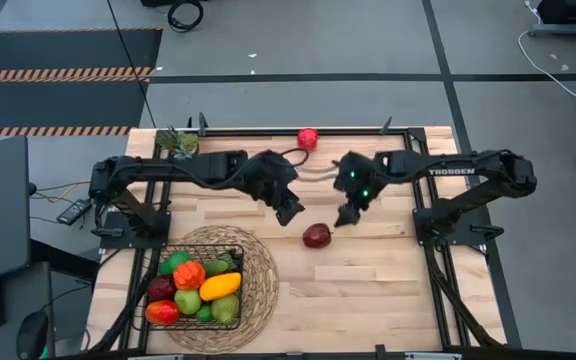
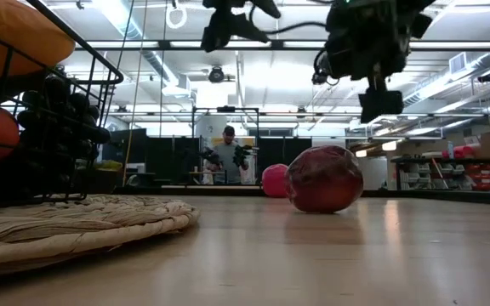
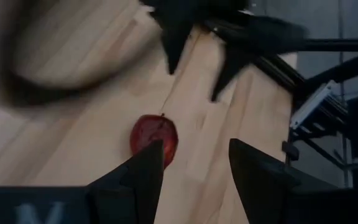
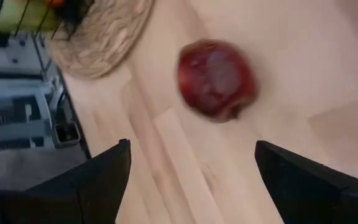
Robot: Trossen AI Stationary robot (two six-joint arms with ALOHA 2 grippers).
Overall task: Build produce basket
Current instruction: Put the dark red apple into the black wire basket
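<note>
A dark red apple (image 1: 316, 236) rests on the wooden table near its middle; it shows in the low view (image 2: 324, 178), the left wrist view (image 3: 154, 135) and the right wrist view (image 4: 216, 79). My left gripper (image 1: 290, 213) is open, above and to the left of it. My right gripper (image 1: 346, 214) is open, above and to the right of it. Neither touches it. The black wire basket (image 1: 196, 287) stands on a round woven mat (image 1: 258, 275) at the near left, filled with several fruits. A second red fruit (image 1: 308, 137) lies at the far edge.
A small green potted plant (image 1: 178, 142) stands at the far left corner. Black frame rails (image 1: 438, 260) run along the table's sides. Bare wood lies to the right of the mat. A person (image 2: 226, 153) stands in the room far behind.
</note>
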